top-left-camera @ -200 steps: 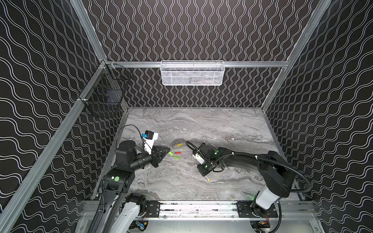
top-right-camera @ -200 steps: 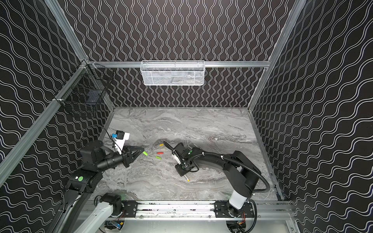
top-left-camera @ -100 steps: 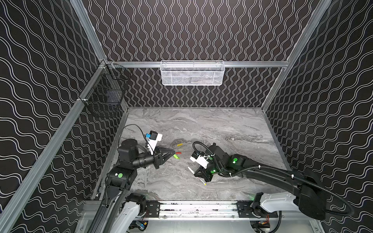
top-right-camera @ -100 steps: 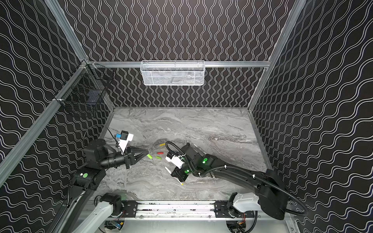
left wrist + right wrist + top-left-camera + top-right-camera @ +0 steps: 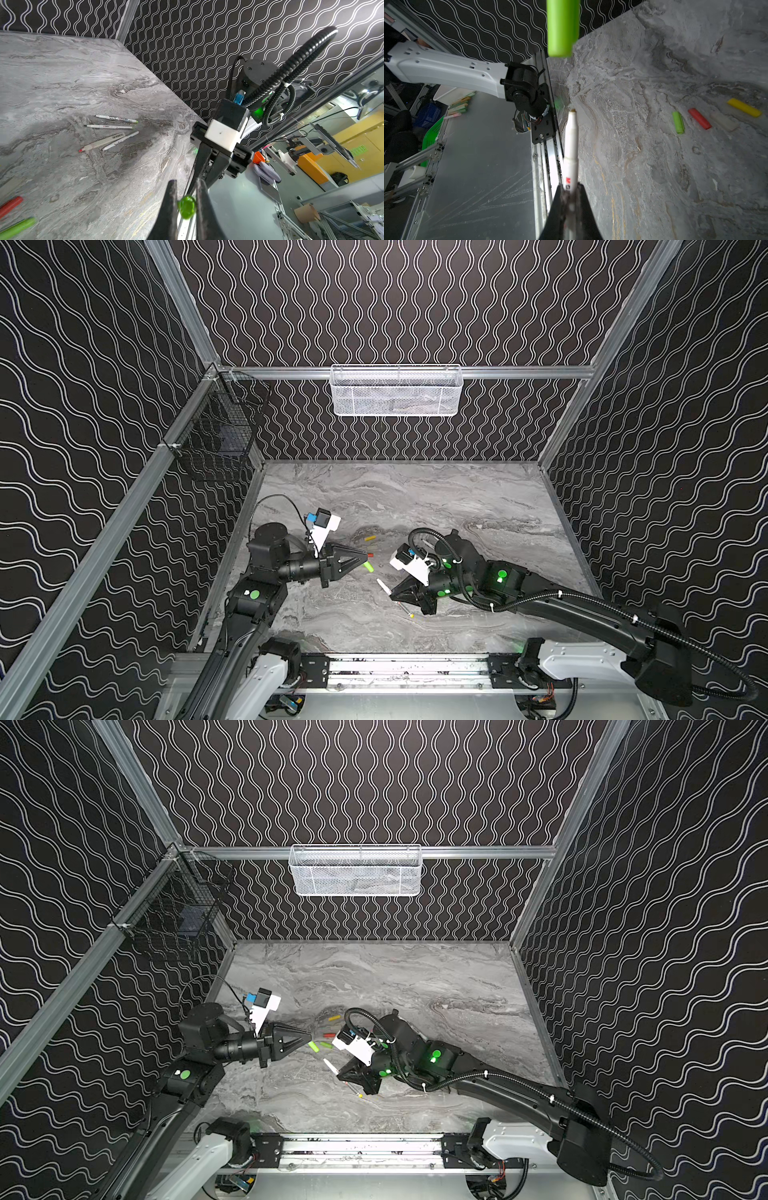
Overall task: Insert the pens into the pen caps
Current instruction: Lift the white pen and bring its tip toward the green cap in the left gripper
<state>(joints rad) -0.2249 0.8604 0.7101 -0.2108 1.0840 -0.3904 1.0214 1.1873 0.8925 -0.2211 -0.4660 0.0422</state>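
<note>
**Pen and green cap lining up above the table**

The left gripper [image 5: 365, 561] is clamping a green cap [image 5: 368, 567] and is sitting farther toward the middle than a second ago. The right gripper [image 5: 392, 595], squeezing a pen [image 5: 382, 585], is reaching farther left than before, and its arm is now stretching low along the front.

Cap and pen are hanging over the table [image 5: 457, 497], near each other but apart. In both top views the pen's long axis is running diagonally, with the nib aiming up at the cap and the tail pointing toward the front rail.

In the right wrist view the cap is lying almost in line with the pen, perhaps slightly off. Four pens [image 5: 109, 126] are lying at differing angles on the table. The loose caps [image 5: 699, 118] are lying in a row there.
</note>
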